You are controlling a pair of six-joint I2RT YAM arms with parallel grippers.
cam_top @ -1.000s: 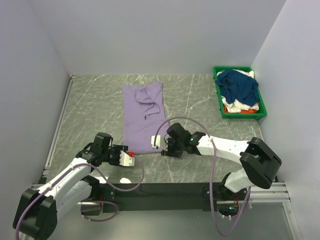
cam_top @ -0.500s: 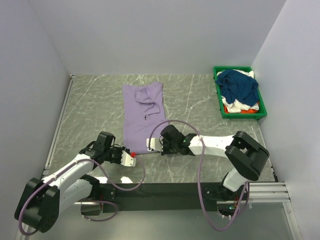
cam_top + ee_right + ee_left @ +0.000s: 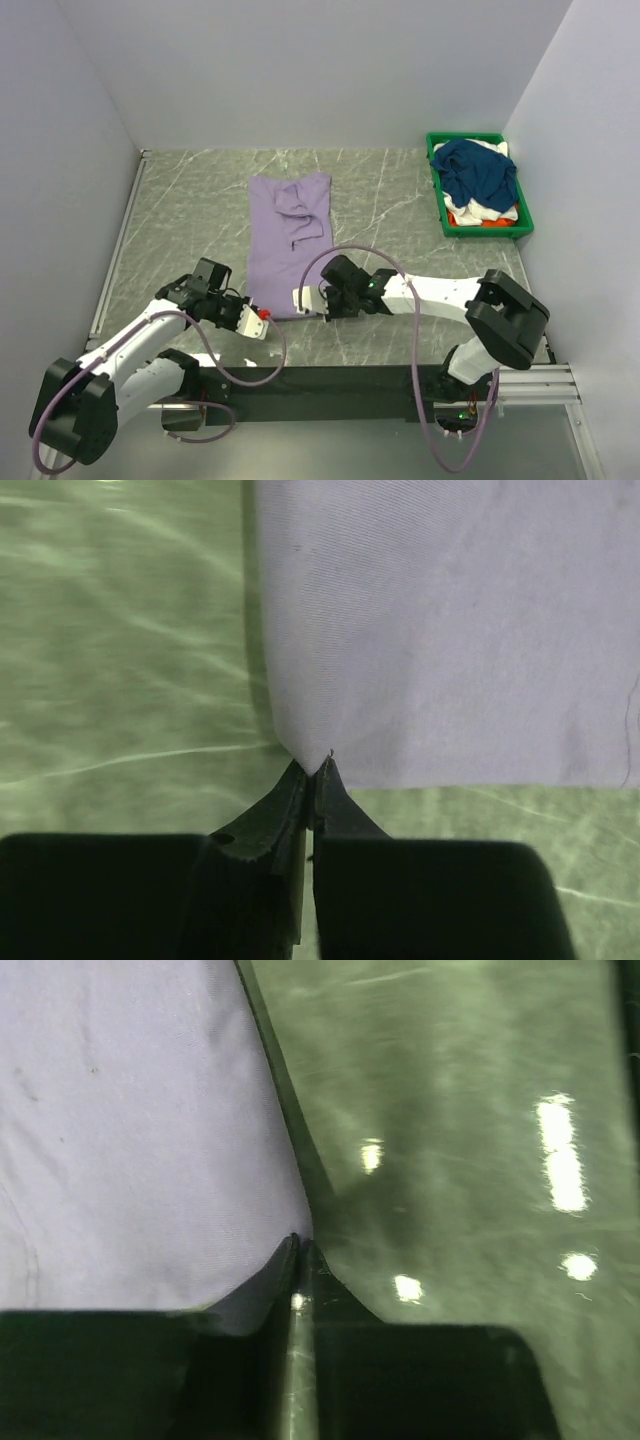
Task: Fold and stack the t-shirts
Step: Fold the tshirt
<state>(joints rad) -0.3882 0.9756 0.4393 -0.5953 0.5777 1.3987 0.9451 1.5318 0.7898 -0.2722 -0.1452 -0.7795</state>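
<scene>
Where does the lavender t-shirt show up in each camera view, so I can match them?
Top external: the lavender t-shirt lies lengthwise in the middle of the table.
Left wrist: the lavender t-shirt fills the upper left, its corner pinched in the left gripper.
Right wrist: the lavender t-shirt fills the upper right, its corner pinched in the right gripper.
Shared landmark: the green marbled table beside the cloth.

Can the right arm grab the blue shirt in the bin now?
Probably not yet. Its fingers are pinched on the purple shirt's corner, so they're busy. The blue shirt lies uncovered atop the bin.
</scene>
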